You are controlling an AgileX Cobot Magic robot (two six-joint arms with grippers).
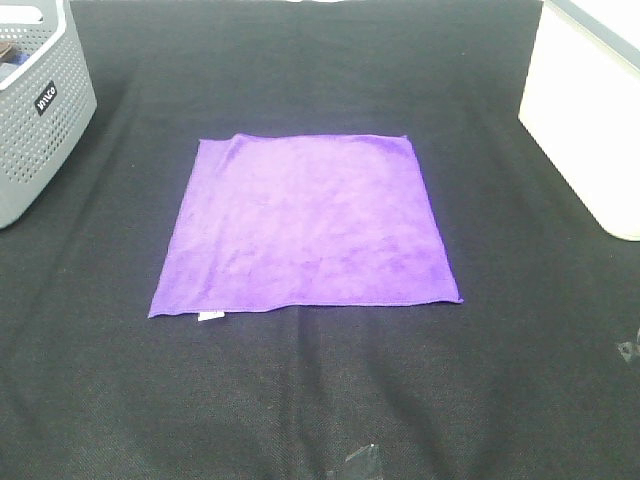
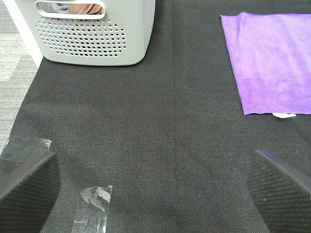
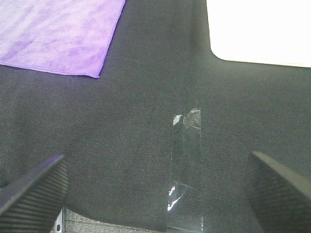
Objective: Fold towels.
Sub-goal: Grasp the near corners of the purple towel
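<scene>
Pinch the towel (image 1: 305,225) evenly by its corners nearest the front edge of the table (image 1: 300,400), using left gripper (image 2: 155,187) and right gripper (image 3: 155,189), both gaping, empty

The grey perforated plastic basket (image 1: 40,120) is cut by the high view's top and left edges. The brownish and grey items (image 2: 80,8) behind its handle slot, seen in the left wrist view, cannot be identified. The cream smooth-sided box (image 1: 585,120) runs off the top and right edges and is washed out. The small white tag (image 1: 211,316) on the bright purple microfibre towel (image 1: 305,225) is too small to read. Each wrist view crops the towel and shows only the dark textured tips of the left gripper (image 2: 155,189) and right gripper (image 3: 155,189), set wide apart. A clear tape strip (image 1: 362,462) is cut by the high view's bottom edge.
</scene>
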